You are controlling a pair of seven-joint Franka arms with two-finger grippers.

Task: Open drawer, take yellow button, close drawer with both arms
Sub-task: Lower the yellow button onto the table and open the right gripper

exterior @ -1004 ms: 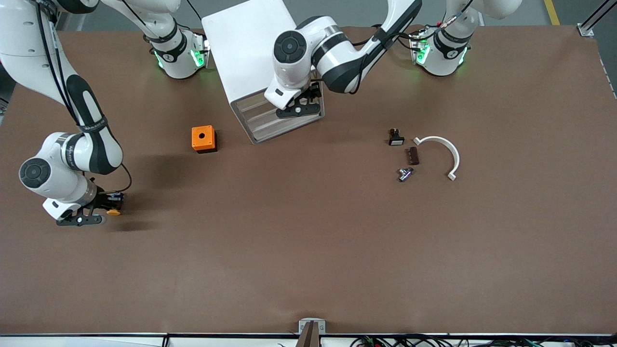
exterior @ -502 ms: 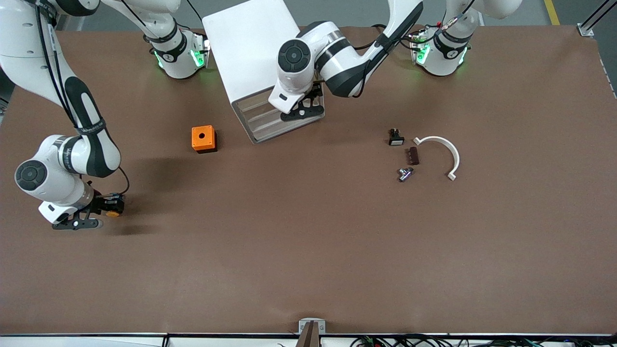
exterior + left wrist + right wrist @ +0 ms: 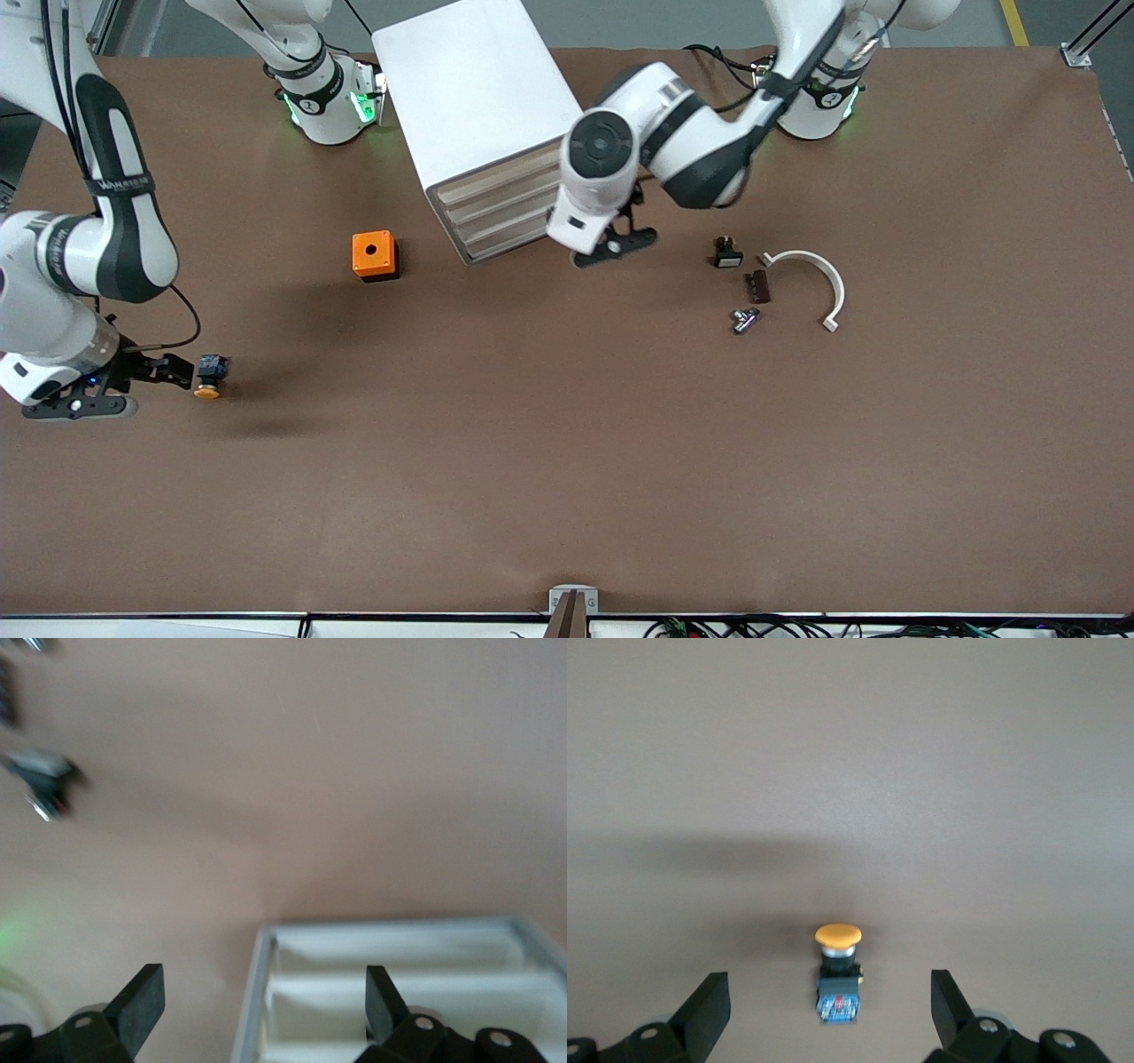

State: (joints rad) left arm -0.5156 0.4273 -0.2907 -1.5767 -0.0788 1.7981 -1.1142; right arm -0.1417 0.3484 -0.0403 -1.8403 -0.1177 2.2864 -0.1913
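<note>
The button (image 3: 209, 377) lies on its side on the bare table near the right arm's end, orange cap toward the front camera. My right gripper (image 3: 173, 372) is open well above it and touches nothing. In the right wrist view the button (image 3: 838, 979) lies free between the spread fingers (image 3: 709, 1005) of the right gripper (image 3: 830, 1008). The drawer (image 3: 496, 180) sits flush in the white cabinet (image 3: 469, 80). My left gripper (image 3: 618, 245) hangs open and empty by the cabinet's front corner. In the left wrist view the left gripper (image 3: 263, 1003) is open and the cabinet (image 3: 399, 992) shows its front.
An orange cube with a hole (image 3: 373, 255) stands beside the cabinet toward the right arm's end. Toward the left arm's end lie a small black-and-white part (image 3: 728, 254), a dark brown piece (image 3: 757, 285), a metal part (image 3: 745, 320) and a white curved piece (image 3: 819, 275).
My right gripper opened, let go of the button on the table and drew back from it. My left gripper left the cabinet's front and swung toward the left arm's end.
</note>
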